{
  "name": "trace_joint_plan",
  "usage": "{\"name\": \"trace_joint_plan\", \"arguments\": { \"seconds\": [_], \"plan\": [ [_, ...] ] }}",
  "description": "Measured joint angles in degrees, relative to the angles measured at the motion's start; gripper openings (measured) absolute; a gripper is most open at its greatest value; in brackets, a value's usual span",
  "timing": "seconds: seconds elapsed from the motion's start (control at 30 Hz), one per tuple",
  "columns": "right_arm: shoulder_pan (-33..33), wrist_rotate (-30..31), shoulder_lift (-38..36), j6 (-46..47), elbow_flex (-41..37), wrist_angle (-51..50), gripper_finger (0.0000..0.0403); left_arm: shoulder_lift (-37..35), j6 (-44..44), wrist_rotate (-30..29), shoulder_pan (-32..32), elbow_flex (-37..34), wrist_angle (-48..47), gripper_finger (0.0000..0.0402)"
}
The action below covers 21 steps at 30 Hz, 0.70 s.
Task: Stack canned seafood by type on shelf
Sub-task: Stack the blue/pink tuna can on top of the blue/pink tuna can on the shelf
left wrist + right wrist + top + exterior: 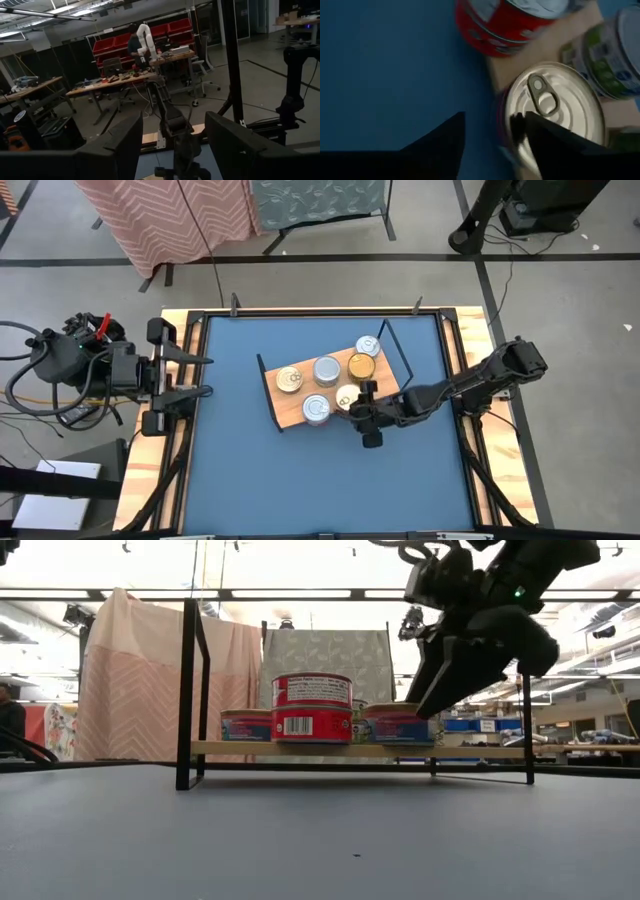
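Observation:
The light-wood shelf (290, 412) stands askew at mid-table and bears several round tins on its board. A red-sided tin (312, 708) sits at the shelf's near edge, and blue-labelled tins (247, 725) stand behind it. My right gripper (365, 412) slants down at the shelf's near right corner, open, over a silver tin with a pull tab (552, 102). One finger (560, 150) is over the tin's lid. The other (437, 145) stands outside the tin above the blue table. My left gripper (200, 375) waits open and raised at the table's left edge. My right gripper comes at the pull-tab tin slanting down from the table's near right side, its fingers straddling the tin's near wall (502, 127). Whether the finger over the lid touches it, I cannot tell. The tin rests flat on the shelf board.
A green-labelled tin (605, 55) stands close beside the pull-tab tin, and the red tin (505, 25) is just beyond it. Black wire end frames (400, 350) rise at both shelf ends. A wooden rim (455, 340) edges the blue table (300, 480).

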Motion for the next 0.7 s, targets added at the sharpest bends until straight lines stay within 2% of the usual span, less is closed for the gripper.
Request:
{"name": "trace_joint_plan", "arguments": {
  "seconds": [0.37, 0.7],
  "plan": [
    [0.76, -0.74, 0.01, -0.22, 0.41, -1.1, 0.0018, 0.0, 0.11, 0.0, 0.0, 0.0, 0.03, 0.0218],
    [0.74, 1.75, -0.08, -0.25, 0.48, -1.05, 0.0007, 0.0, 0.11, -0.02, 0.0, 0.0, 0.54, 0.0218]
  ]
}}
